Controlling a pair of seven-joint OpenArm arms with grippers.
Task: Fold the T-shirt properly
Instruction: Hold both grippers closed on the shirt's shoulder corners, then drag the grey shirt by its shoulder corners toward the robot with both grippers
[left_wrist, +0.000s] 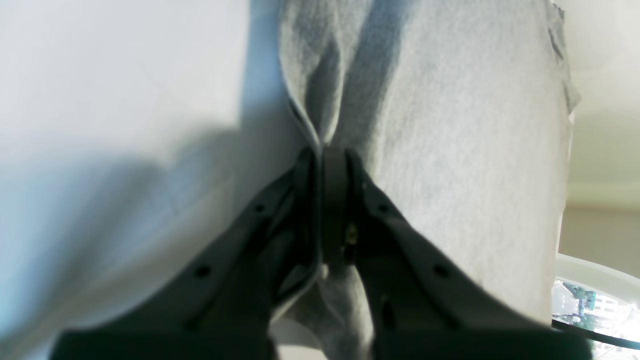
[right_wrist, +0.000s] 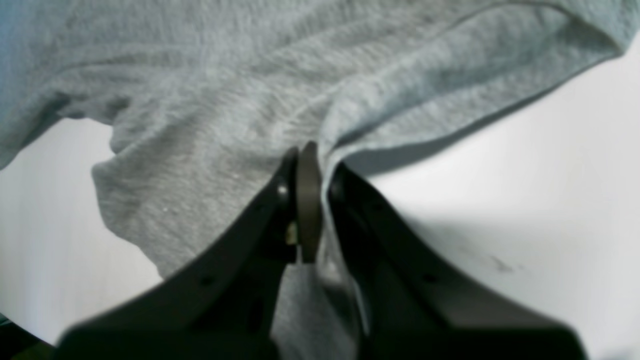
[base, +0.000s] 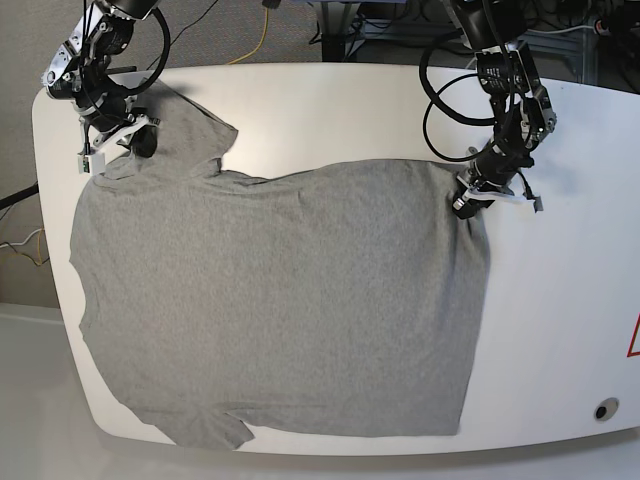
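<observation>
— Where's the T-shirt (base: 280, 300) at?

— Spread over most of the white worktop (base: 560, 300), near enough flat, with 1 sleeve poking up at the far corner and the near edge running close to the worktop's front rim.

— And the 2 arms?

— Each has a pinch of it. The left claw (left_wrist: 332, 155) is clamped shut on a ridge of grey cloth at the far edge of the shirt's body; the wrist view shows fabric drawn up into a pleat right between the tips. The right claw (right_wrist: 310, 160) is closed on cloth by the sleeve, the knit bunching around it.

— Why hold it there?

— My guess: 2 grips along the same far edge let them lift it together and carry it over evenly, so the fold lands straight.

— Any bins or trays to drop it in?

— Only a bin with what looks like litter in it that I can see. There's its pale rounded rim (left_wrist: 600, 272) at the edge of the left wrist view.
</observation>
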